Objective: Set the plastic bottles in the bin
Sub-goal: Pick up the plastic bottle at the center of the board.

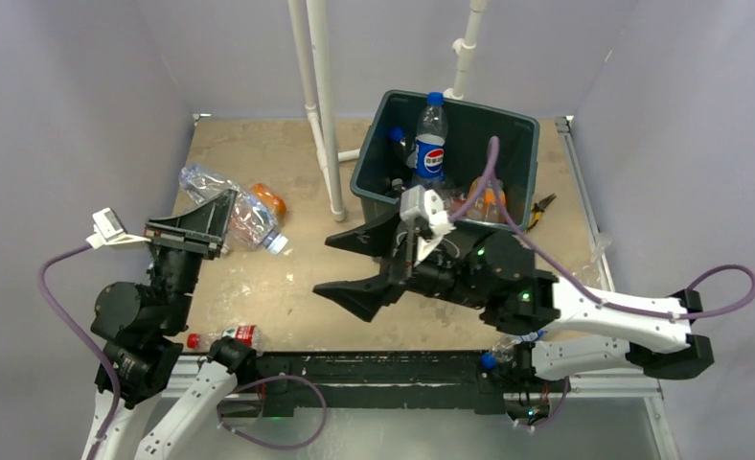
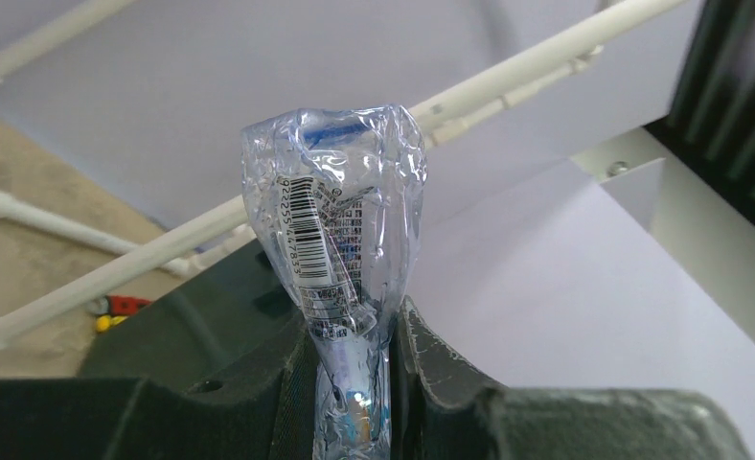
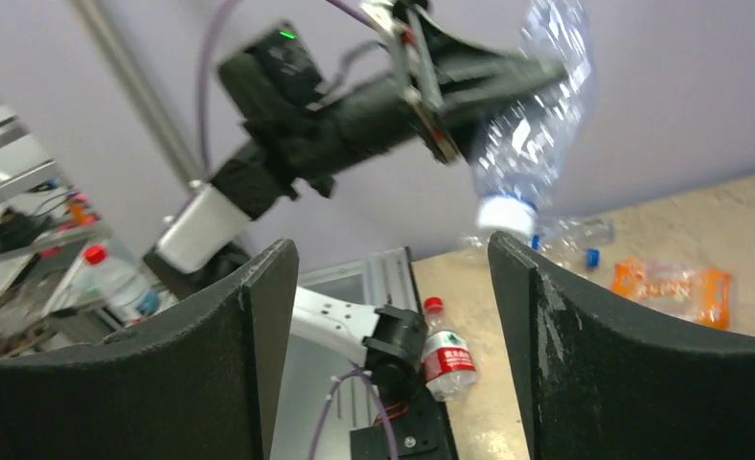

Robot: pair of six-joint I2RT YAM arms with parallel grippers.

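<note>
The left arm is folded at the near-left corner of the surface (image 1: 259,144), forearm raised. The left gripper (image 1: 218,222) is clamped on a crushed clear bottle (image 2: 340,240), held off the surface with its white cap hanging down. A red-labelled bottle (image 1: 228,336) lies at the near edge beside that arm's base. An orange-labelled bottle (image 1: 269,199) and another crushed one (image 1: 201,180) lie towards the far-left corner. The right arm reaches from the near-right corner towards the middle; the right gripper (image 1: 356,264) is spread wide and holds nothing. The bin (image 1: 519,158) stands at the far-right corner with an upright Pepsi bottle (image 1: 431,144) inside.
</note>
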